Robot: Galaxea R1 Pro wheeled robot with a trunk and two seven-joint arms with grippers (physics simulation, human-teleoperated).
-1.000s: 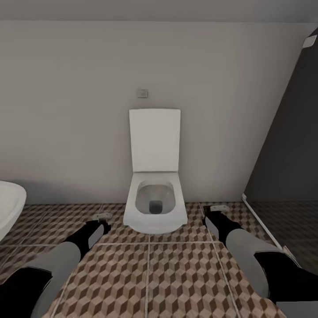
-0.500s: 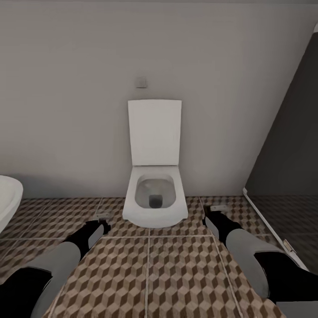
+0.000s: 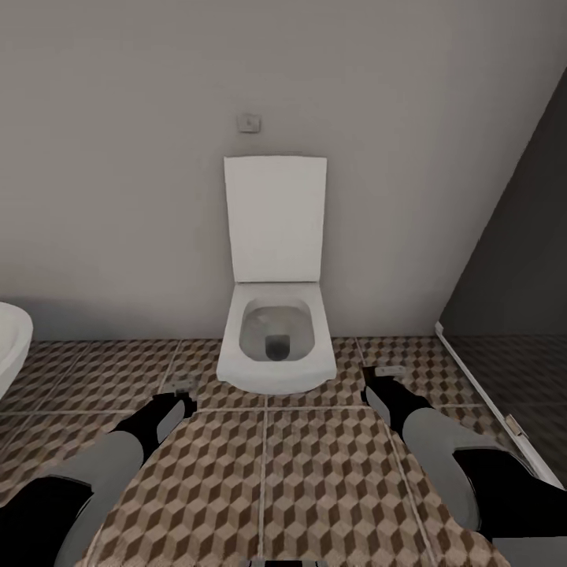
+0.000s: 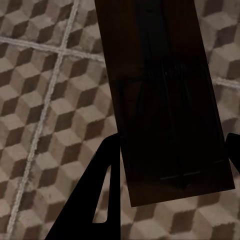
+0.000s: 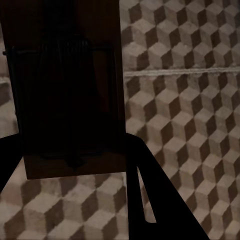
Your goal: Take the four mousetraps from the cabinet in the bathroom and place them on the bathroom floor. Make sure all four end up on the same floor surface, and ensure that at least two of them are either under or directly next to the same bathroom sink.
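Note:
Each gripper holds a mousetrap over the bathroom floor (image 3: pixel 315 488). In the left wrist view a dark-brown board with thin metal parts, a mousetrap (image 4: pixel 165 100), sits between the black fingers (image 4: pixel 100 190) of my left gripper (image 4: pixel 169 142). The right wrist view has another mousetrap (image 5: pixel 65 90) clamped in my right gripper (image 5: pixel 67 140). From the head, the left gripper (image 3: pixel 183 387) and right gripper (image 3: pixel 384 373) hang low over the cube-pattern tiles, either side of the toilet. The cabinet is out of view, and only the sink's edge shows.
A white square-edged toilet (image 3: pixel 274 346) with its lid up stands against the grey wall straight ahead. A rounded white fixture's edge (image 3: pixel 9 346) shows at the far left. A dark shower panel (image 3: pixel 520 276) with a white floor rail closes the right side.
The whole head view has shifted: the toilet and wall button sit higher and slightly larger, so the camera has moved closer. Both arms hold the same pose with their mousetraps.

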